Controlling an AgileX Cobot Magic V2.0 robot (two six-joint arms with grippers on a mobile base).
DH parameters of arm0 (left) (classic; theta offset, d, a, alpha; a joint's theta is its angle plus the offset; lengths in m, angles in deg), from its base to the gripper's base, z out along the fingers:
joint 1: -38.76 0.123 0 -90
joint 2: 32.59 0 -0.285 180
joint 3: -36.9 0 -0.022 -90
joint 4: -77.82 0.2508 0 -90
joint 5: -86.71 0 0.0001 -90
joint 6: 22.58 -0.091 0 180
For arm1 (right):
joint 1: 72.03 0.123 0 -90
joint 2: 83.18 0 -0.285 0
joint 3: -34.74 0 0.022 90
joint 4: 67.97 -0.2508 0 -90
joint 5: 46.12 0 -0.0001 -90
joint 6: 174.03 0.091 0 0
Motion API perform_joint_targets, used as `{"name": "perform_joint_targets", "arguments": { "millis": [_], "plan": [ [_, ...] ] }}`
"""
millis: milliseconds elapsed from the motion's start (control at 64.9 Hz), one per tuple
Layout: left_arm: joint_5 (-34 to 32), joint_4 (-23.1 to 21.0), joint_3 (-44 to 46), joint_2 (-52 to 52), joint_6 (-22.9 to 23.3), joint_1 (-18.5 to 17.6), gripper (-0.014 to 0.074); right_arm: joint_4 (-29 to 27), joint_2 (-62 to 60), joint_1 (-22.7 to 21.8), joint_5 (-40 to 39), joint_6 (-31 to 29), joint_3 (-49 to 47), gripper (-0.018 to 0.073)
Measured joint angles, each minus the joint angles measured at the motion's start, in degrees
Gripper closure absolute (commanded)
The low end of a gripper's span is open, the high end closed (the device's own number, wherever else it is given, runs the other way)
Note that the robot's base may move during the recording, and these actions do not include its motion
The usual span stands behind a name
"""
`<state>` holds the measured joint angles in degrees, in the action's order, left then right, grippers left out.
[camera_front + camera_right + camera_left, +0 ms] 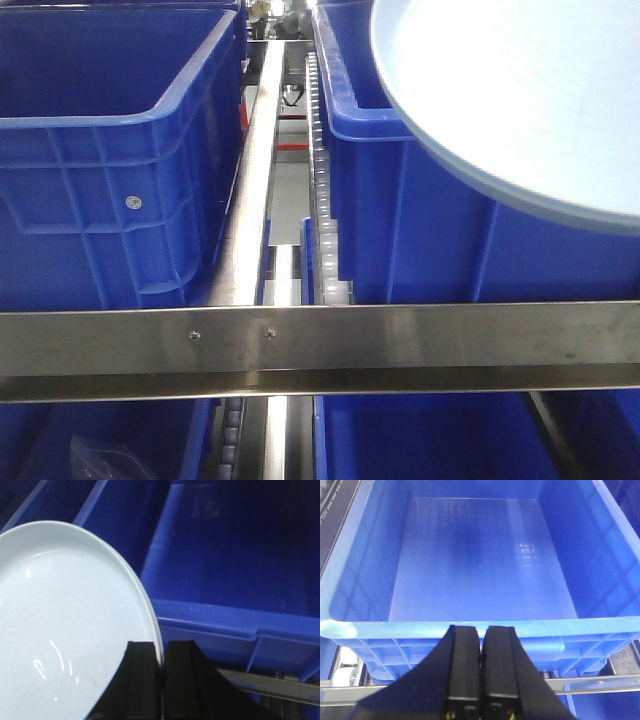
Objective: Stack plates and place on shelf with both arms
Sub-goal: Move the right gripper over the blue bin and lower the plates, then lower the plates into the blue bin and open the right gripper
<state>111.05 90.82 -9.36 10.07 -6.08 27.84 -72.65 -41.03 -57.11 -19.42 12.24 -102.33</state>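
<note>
Plate (65,630) rim between right gripper (161,680) fingers

Blue plastic bins (120,150) on a steel-railed rack (320,345) (roller tracks (322,190) between), glossy under overhead light.

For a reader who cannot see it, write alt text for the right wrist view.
A pale plate is pinched at its rim by the black right gripper, held in front of a blue crate. The crate's interior shows no contents, and a metal shelf rail runs beneath it.
</note>
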Motion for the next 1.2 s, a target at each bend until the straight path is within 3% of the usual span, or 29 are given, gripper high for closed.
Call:
{"name": "perform_joint_targets", "arguments": {
  "millis": [493, 832, 1079, 1156, 1202],
  "plan": [
    [0.0, 0.0, 0.0, 0.0, 0.0, 0.0, 0.0513, 2.5, 18.9, -0.5, -10.0, 0.0, -13.3, 0.0544],
    [0.0, 0.0, 0.0, 0.0, 0.0, 0.0, 0.0513, 3.1, 32.8, -9.9, -13.5, 0.1, -23.2, 0.0544],
    [0.0, 0.0, 0.0, 0.0, 0.0, 0.0, 0.0513, 3.1, 42.8, -13.3, -17.3, 0.0, -28.8, 0.0543],
    [0.0, 0.0, 0.0, 0.0, 0.0, 0.0, 0.0513, 3.1, 45.7, -13.6, -18.3, 0.0, -30.0, 0.0505],
    [0.0, 0.0, 0.0, 0.0, 0.0, 0.0, 0.0513, 3.1, 46.8, -13.6, -18.7, 0.0, -30.4, 0.0423]
  ]
}}
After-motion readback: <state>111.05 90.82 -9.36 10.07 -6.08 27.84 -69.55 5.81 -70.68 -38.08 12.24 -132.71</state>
